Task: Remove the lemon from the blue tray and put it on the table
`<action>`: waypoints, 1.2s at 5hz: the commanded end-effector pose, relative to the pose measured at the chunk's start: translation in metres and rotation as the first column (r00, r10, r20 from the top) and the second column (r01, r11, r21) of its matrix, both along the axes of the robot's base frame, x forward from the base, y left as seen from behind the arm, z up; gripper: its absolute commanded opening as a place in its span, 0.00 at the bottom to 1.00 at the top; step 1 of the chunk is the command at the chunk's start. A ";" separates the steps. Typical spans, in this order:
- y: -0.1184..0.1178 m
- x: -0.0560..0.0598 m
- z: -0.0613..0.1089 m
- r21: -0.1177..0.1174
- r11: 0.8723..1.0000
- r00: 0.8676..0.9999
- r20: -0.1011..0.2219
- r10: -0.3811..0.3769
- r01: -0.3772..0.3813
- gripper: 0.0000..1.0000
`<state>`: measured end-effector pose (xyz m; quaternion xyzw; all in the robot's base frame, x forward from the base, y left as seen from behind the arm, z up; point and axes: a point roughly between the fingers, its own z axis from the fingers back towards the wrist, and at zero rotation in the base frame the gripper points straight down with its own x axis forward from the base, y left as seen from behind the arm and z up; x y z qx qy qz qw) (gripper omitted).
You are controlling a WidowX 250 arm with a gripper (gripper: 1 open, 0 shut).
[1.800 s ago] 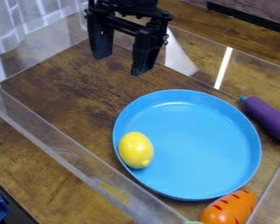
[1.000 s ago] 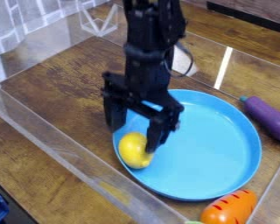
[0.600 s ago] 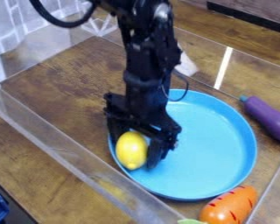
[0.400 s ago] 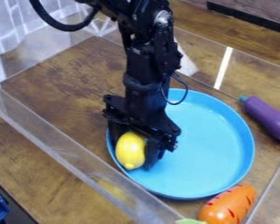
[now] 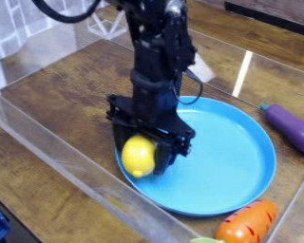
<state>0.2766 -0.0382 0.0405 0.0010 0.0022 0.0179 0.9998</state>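
Note:
The yellow lemon (image 5: 140,158) sits at the left inner edge of the round blue tray (image 5: 231,142), which lies on the dark wood table (image 5: 60,100). My gripper (image 5: 145,153) points straight down over it. One black finger stands on each side of the lemon, close against it. The jaws look shut on the lemon, which is still low over the tray's left rim.
A purple eggplant toy (image 5: 292,127) lies just right of the tray. An orange carrot-like toy (image 5: 249,224) rests at the tray's lower right edge. Clear acrylic walls (image 5: 66,180) border the table, the front one close to the tray.
The gripper came down from the back of the table onto the lemon, and its fingers have closed in around it. The lemon now sits slightly further left and higher.

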 end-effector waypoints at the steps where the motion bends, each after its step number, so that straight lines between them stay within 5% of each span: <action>1: 0.005 0.009 0.020 0.004 1.000 0.996 0.082 0.017 -0.018 0.00; 3: 0.002 0.013 0.035 0.004 1.000 0.994 0.104 0.023 -0.023 0.00; 6: 0.003 0.018 0.011 0.015 1.000 0.991 0.132 -0.013 0.011 0.00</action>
